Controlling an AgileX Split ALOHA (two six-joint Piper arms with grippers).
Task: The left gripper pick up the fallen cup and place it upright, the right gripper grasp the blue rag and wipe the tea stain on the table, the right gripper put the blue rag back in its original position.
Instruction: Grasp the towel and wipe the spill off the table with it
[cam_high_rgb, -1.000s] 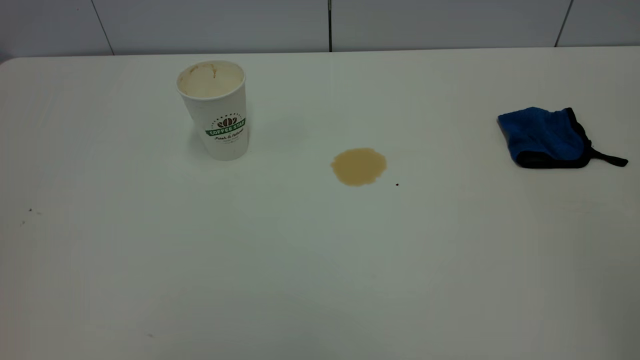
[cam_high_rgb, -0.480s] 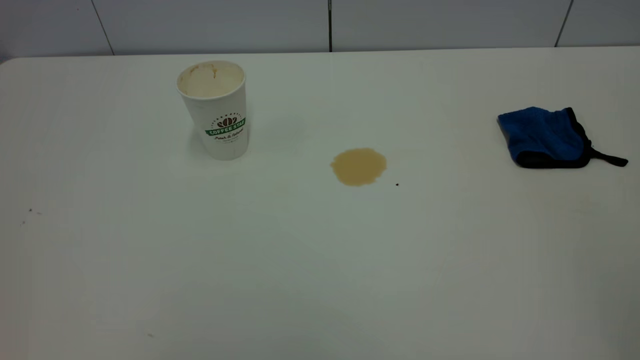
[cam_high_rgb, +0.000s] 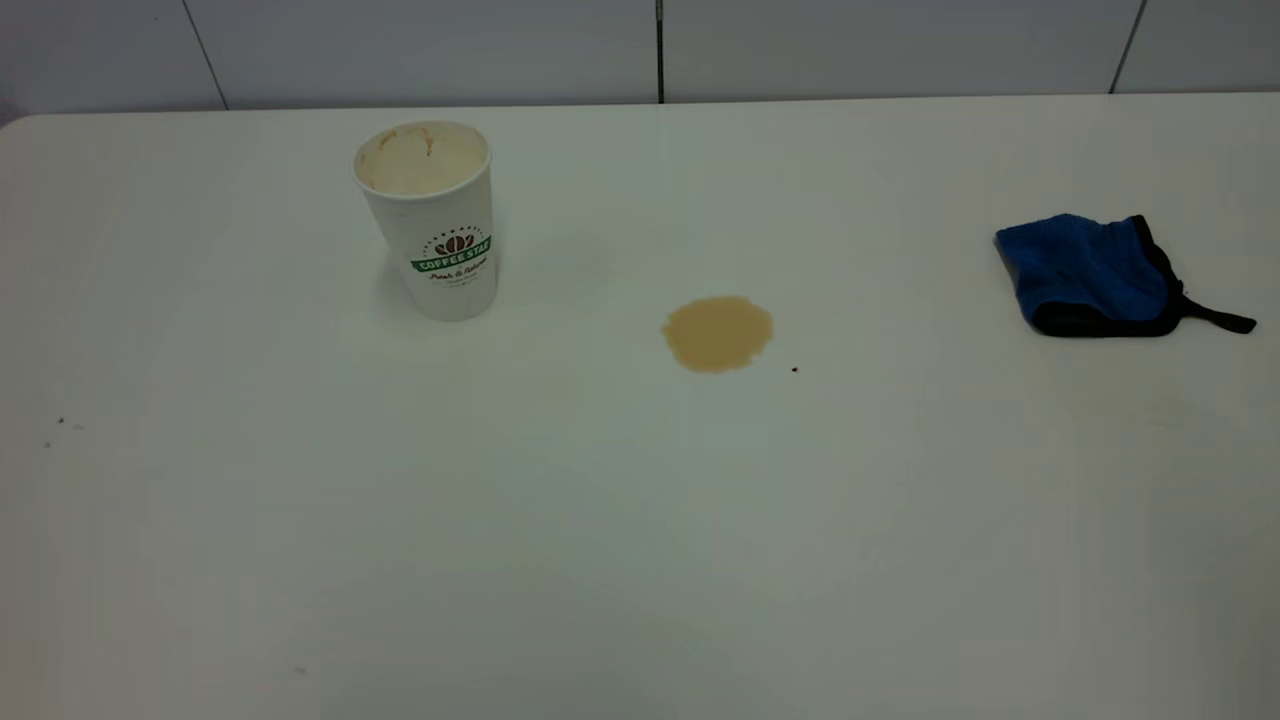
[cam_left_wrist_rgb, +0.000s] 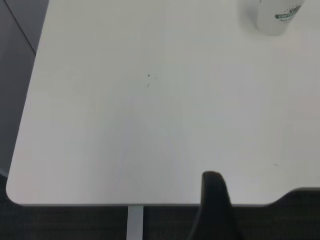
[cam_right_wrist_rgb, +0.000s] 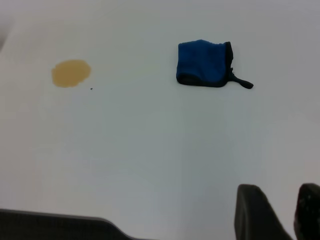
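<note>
Both end effectors sit back at the worktop's (cam_high_rgb: 640, 520) near edge, the right (cam_right_wrist_rgb: 285, 212) slightly parted and empty; the left's opening cannot be told. Cup (cam_high_rgb: 432, 215) stands upright at the left, stain (cam_high_rgb: 717, 333) lies mid-worktop, and rag (cam_high_rgb: 1090, 273) lies far right.

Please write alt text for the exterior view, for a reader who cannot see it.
A white paper cup stands upright at the left of a white table, a light-brown tea stain lies near the middle, and a folded blue rag lies at the right.
</note>
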